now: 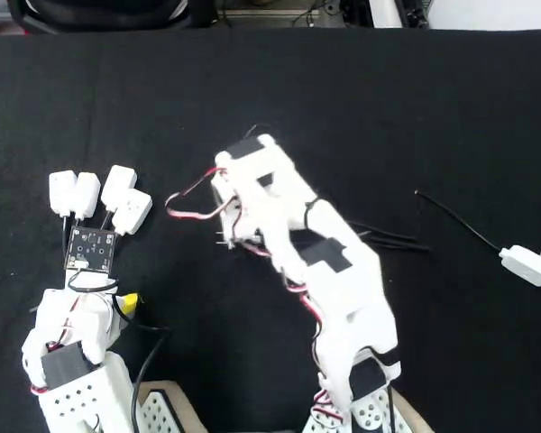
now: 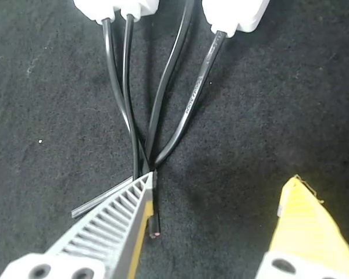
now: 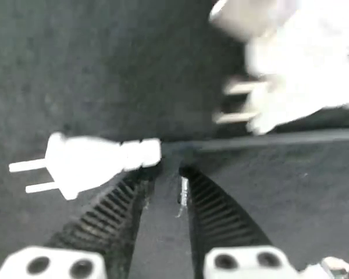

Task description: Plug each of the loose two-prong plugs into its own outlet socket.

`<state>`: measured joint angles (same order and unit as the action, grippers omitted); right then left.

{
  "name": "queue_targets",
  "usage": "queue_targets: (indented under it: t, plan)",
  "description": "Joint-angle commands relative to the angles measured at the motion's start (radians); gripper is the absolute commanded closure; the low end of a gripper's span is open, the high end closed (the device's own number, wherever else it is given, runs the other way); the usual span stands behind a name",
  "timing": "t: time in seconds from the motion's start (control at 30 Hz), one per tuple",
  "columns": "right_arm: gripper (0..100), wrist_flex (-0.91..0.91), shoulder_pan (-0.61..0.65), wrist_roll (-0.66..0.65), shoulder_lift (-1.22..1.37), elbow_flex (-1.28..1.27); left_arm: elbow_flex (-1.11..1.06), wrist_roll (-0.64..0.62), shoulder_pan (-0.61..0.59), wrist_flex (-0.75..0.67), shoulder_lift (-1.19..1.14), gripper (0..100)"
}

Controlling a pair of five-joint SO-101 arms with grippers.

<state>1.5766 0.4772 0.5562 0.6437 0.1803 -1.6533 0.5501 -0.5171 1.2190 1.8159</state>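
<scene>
Cords (image 2: pixel 199 87): beside left gripper (image 2: pixel 222 176), jaws released; sockets (image 1: pixel 119 185) at 12 o'clock.
Plug (image 3: pixel 87 163): just beside right gripper (image 3: pixel 164 172); grip cannot be told.

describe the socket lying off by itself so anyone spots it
On the black cloth table, go to the right edge. The white socket there lies alone with a plug at its end and a thin black cable trailing away, unlike the four white sockets clustered far left.

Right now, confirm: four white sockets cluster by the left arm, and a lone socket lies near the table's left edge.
Not quite: the sockets cluster by the left arm, but the lone socket lies near the table's right edge, per the high view.
</scene>
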Motion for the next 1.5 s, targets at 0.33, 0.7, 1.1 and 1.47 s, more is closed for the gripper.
queue_targets:
  t: [0.33, 0.7, 1.1, 1.47]
  plan:
    - [95.2, -0.061, -0.175, -0.041, -0.001, 0.159, 0.008, 0.003, -0.007, 0.006, 0.006, 67]
    - [95.2, 0.061, -0.124, -0.037, -0.090, 0.170, 0.008, 0.003, -0.007, 0.006, 0.006, 67]
    - [82.2, -0.138, -0.114, 0.302, -0.136, 0.136, 0.008, 0.002, -0.008, 0.006, 0.006, 67]
    - [72.9, -0.405, -0.002, 0.591, -0.136, -0.021, 0.008, 0.002, -0.010, 0.006, 0.006, 67]
